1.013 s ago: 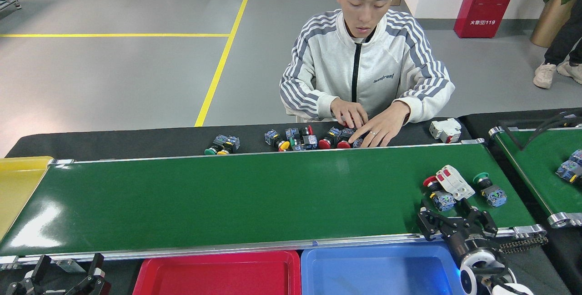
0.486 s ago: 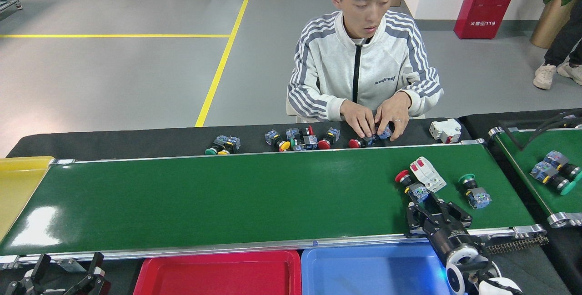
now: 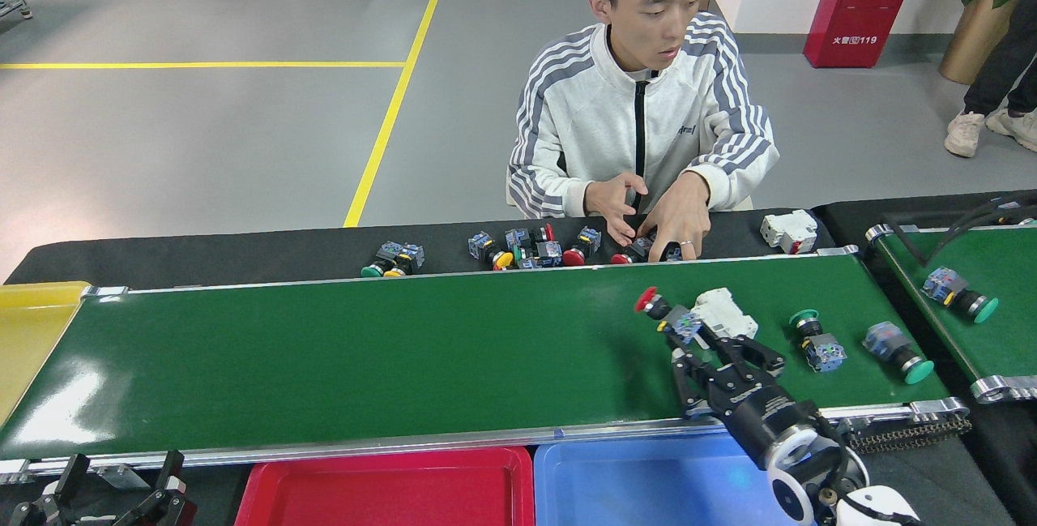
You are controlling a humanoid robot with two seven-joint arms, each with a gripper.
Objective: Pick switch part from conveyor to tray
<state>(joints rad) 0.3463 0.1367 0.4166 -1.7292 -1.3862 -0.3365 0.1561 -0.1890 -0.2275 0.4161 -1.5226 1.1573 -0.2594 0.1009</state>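
On the conveyor (image 3: 405, 356), the red-capped switch part (image 3: 666, 315) is between the fingertips of the right tool (image 3: 721, 364), whose fingers are closing on it. A white breaker (image 3: 723, 313) touches it. The left tool (image 3: 121, 489), below the conveyor's near rail, is cut off; its fingers stand apart. The blue tray (image 3: 640, 485) is partly cropped.
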